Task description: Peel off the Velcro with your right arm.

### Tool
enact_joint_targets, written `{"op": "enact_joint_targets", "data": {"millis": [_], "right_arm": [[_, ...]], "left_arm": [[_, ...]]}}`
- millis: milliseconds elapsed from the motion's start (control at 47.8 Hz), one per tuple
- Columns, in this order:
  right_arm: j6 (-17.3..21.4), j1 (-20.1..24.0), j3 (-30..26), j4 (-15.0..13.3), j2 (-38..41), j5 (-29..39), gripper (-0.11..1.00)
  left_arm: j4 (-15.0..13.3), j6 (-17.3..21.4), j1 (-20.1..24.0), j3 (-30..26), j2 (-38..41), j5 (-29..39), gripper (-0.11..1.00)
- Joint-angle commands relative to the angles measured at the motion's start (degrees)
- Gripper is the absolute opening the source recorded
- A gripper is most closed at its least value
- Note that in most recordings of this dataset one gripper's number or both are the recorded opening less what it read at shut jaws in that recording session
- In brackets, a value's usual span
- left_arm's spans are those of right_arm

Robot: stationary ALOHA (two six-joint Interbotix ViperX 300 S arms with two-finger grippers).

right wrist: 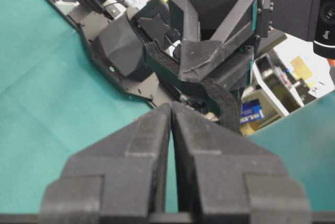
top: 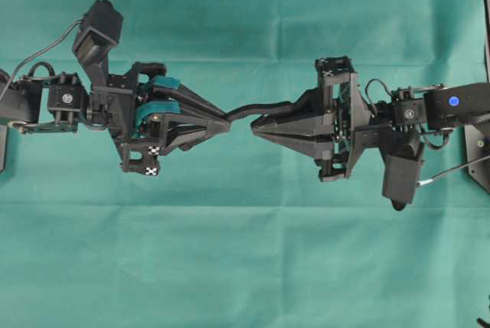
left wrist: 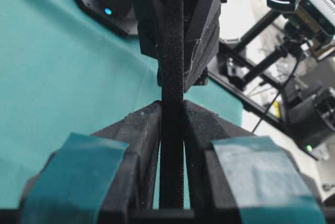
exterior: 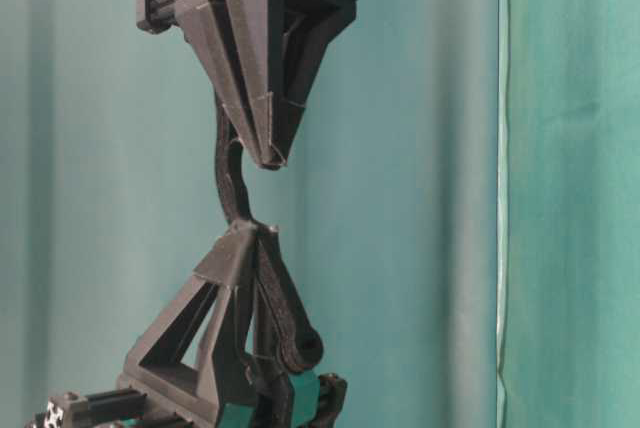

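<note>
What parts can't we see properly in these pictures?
- Whether the Velcro has begun splitting into two layers: every view shows one dark strip.
- Its end beside the right end effector: hidden by the shut jaws in the table-level view.
- The left end effector base: cut off by the bottom edge in the table-level view.
- Background clutter: blurred in both wrist views.

Black Velcro [top: 256,109], teal-taped black left pincer [top: 228,123], plain black right pincer [top: 254,124], green cloth [top: 245,251]
</note>
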Motion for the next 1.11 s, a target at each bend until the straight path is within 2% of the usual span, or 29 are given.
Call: {"op": "enact_joint_targets", "data": {"millis": [0,314,753,1087], "right_arm": [[0.18,0.35,-0.79,0.09,-0.53,-0.18,-0.09],[0.18,0.62,-0.88,0.18,-0.44,-0.26,-0.09],[0.18,0.70,-1.23,0.18,-0.44,-0.18,-0.09],[0.09,-0.44,-3.78,0.09,1.49,-0.18,-0.09]], "left_arm": [[0.18,0.18,0.70,-0.70,-0.53,-2.20,0.12],[0.18,3.60,1.41,-0.18,-0.53,-8.00,0.12],[0.18,3.87,2.29,0.44,0.09,-11.78,0.12],[0.18,3.96,1.93,-0.09,1.49,-12.48,0.12]]}}
